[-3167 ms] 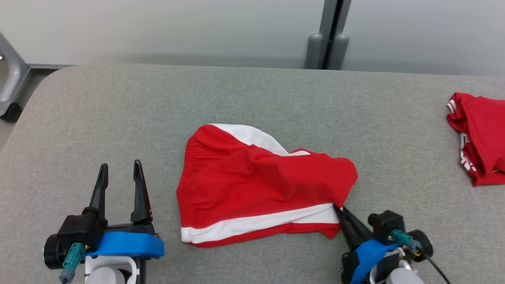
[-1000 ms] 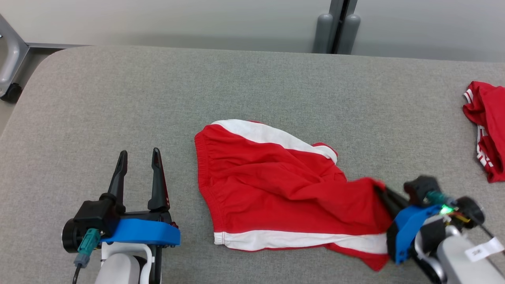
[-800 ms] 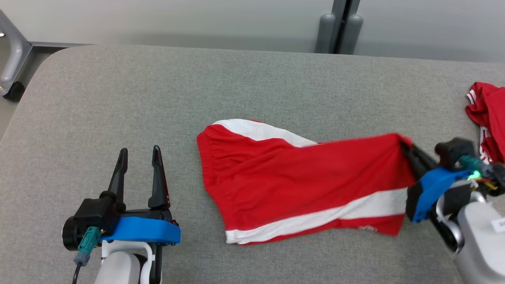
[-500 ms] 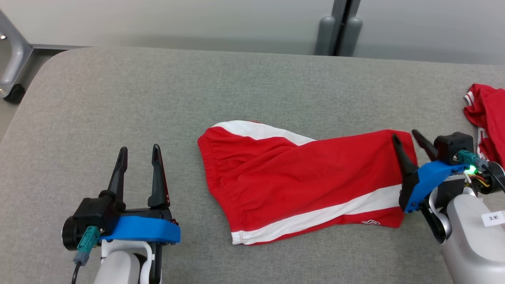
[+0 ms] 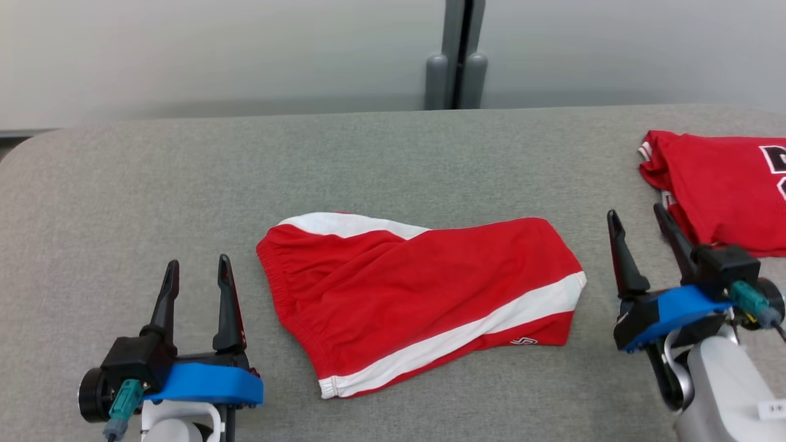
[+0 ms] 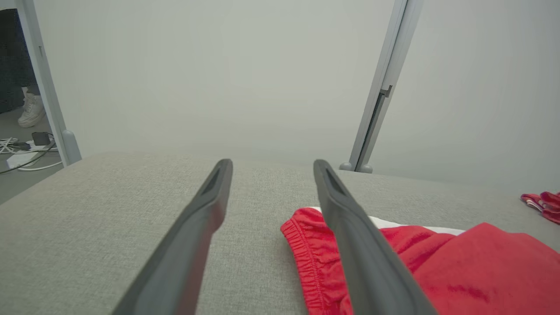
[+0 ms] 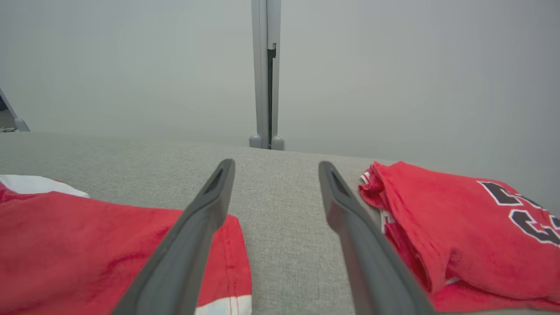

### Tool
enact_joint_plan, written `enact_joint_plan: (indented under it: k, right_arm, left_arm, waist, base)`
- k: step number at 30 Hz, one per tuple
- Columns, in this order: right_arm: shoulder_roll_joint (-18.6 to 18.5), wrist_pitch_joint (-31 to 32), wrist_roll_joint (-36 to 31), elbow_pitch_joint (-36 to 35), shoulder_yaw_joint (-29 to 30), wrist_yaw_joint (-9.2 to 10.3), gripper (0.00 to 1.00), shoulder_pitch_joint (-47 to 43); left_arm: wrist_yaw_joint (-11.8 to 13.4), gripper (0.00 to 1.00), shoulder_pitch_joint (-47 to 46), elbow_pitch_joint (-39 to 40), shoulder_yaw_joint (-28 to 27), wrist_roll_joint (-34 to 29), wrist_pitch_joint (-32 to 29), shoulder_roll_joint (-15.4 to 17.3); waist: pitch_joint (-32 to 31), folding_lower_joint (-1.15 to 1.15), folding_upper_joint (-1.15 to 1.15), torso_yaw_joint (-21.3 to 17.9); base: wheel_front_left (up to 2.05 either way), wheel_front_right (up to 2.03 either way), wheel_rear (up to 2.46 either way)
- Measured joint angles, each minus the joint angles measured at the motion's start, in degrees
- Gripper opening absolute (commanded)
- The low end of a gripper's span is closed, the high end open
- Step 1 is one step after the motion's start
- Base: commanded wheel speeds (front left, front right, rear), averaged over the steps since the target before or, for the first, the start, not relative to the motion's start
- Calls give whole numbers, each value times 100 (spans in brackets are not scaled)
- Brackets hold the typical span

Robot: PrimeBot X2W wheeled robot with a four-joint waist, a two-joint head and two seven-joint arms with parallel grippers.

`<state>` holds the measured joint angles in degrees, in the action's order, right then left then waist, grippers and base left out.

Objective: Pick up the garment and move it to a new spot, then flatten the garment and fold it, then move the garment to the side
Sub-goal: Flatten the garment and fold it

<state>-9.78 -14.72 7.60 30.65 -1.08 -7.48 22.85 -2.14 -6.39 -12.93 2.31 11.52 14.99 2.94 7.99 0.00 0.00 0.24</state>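
The red shorts [image 5: 417, 294] lie spread but creased; left gripper [image 5: 199, 261] and right gripper [image 5: 635, 210], fingers apart and empty, should smooth outward from the waistband [image 5: 279, 288] before folding.

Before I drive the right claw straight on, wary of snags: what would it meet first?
Looks free: only bare table lies ahead of the right claw to the far edge. The jersey sits close beside it and might brush; depth unclear.

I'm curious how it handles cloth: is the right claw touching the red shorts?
Apart. The head view shows bare grey table between the open right gripper and the red shorts.
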Motion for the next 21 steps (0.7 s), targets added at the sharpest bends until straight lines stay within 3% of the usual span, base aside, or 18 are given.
enact_joint_plan:
  k: [8, 21]
  right_arm:
    - [361, 41, -185, -1207, 145, 0, 100, -1064]
    - [646, 695, -374, -2602, 278, 0, 100, -2168]
  left_arm:
    - [7, 100, 249, 48, -48, -52, 0, -3]
    - [65, 100, 414, 5, 0, -140, 0, -2]
  waist:
    - [-182, 0, 0, -221]
    - [-284, 0, 0, -142]
  base:
    - [0, 0, 0]
    - [0, 0, 0]
